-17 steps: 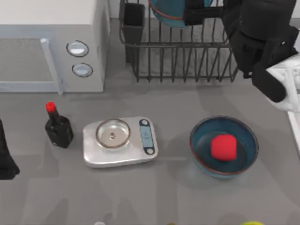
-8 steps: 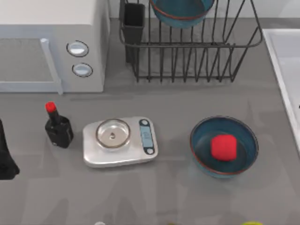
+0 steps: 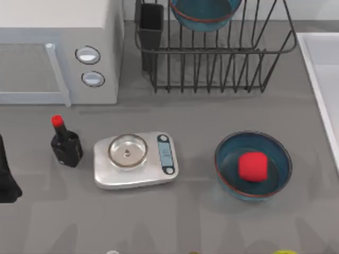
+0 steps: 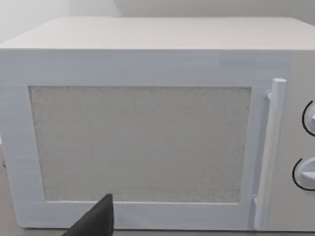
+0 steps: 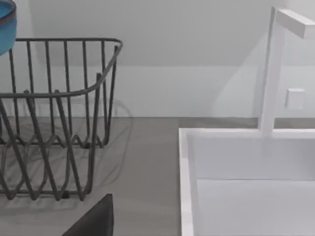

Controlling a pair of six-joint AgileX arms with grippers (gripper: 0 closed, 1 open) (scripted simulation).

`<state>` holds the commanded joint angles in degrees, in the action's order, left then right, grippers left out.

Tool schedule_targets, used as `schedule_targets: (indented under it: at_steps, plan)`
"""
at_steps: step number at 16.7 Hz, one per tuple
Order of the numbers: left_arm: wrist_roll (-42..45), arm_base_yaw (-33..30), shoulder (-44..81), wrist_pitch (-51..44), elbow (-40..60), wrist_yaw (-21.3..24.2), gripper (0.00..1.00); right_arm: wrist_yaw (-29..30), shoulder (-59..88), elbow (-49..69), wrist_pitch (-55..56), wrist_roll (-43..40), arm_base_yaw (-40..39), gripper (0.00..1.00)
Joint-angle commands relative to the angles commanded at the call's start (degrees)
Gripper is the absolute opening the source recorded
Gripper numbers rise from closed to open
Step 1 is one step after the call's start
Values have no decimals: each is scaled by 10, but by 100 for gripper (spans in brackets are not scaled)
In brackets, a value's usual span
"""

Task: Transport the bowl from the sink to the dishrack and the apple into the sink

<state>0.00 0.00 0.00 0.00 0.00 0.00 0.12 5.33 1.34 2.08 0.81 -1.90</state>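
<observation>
Matte grey counter [image 3: 201,222], smooth and even, with soft shadows. Plain pale wall behind it in the right wrist view.

Dishrack [image 3: 212,58] at the back of the counter: thin black wire, upright bars bent into V shapes at the base, curved top rail. A dark rectangular cup [image 3: 152,24] sits at its left corner. A glossy teal-blue bowl [image 3: 204,11] with a thin red-brown rim rests inside the rack, cut off by the top edge of the view.

Second bowl [image 3: 253,165], same glaze and rim, stands on the counter front right, well apart from the rack. The apple [image 3: 252,166], a bright red, slightly blocky lump, lies in its middle.

Sink [image 3: 323,79] at the right edge: white, smooth rectangular basin with a raised pale rim. The right wrist view shows a white, square-section tap [image 5: 275,64] rising behind it.

Left of the rack, a white boxy microwave [image 3: 58,53] with a speckled door panel, a bar handle and two round buttons. In front of it, a black bottle [image 3: 65,143] with a red cap, and just beside that a silver scale [image 3: 136,160] with a round metal pan.

Left arm [image 3: 6,177] parked out of the top view; cannot tell how its hand is set. Same for the right hand
</observation>
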Motion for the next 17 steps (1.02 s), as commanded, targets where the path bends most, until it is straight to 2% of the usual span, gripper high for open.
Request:
schedule_targets:
  at_steps: [4, 17]
  plan:
    - [0, 0, 0, 0, 0, 0, 100, -1, -53, -13, -21, -8, 19, 100]
    - [0, 0, 0, 0, 0, 0, 100, -1, -53, -13, -21, -8, 19, 100]
